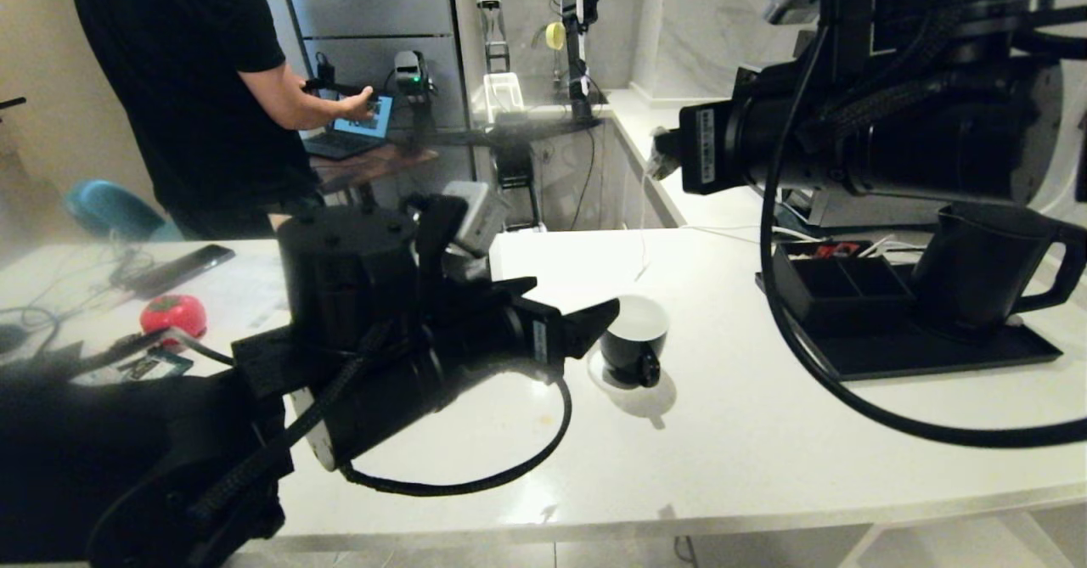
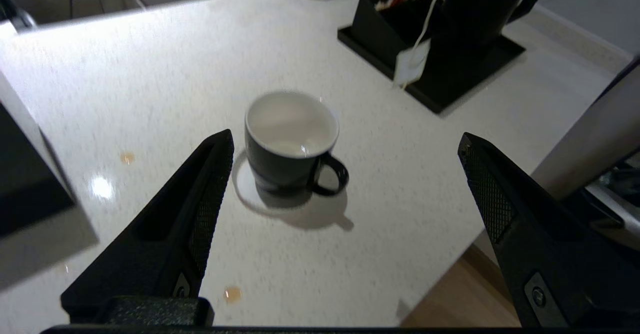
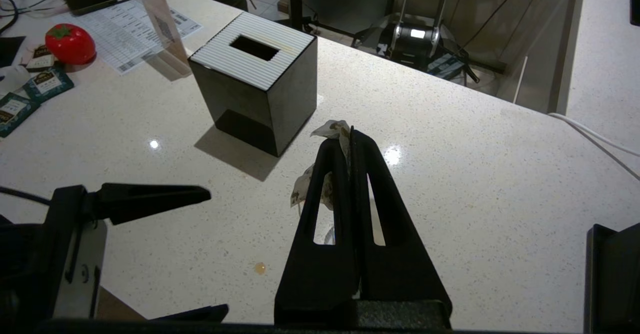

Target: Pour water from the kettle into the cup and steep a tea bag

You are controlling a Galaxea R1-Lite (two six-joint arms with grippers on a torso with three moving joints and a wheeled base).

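Cup, small glossy ceramic, probably slippery and breakable, stands empty on the counter just beyond the left tool, whose jaws gape wide. Right tool, raised level, is clamped on a limp tea bag. Kettle, likely heavy, best taken by its handle, sits on a tray.

The cup, glossy black with a white inside, stands upright on the counter, handle toward the near edge. It looks empty, though that is hard to tell. The kettle, tall matte black, stands on a black tray well apart.
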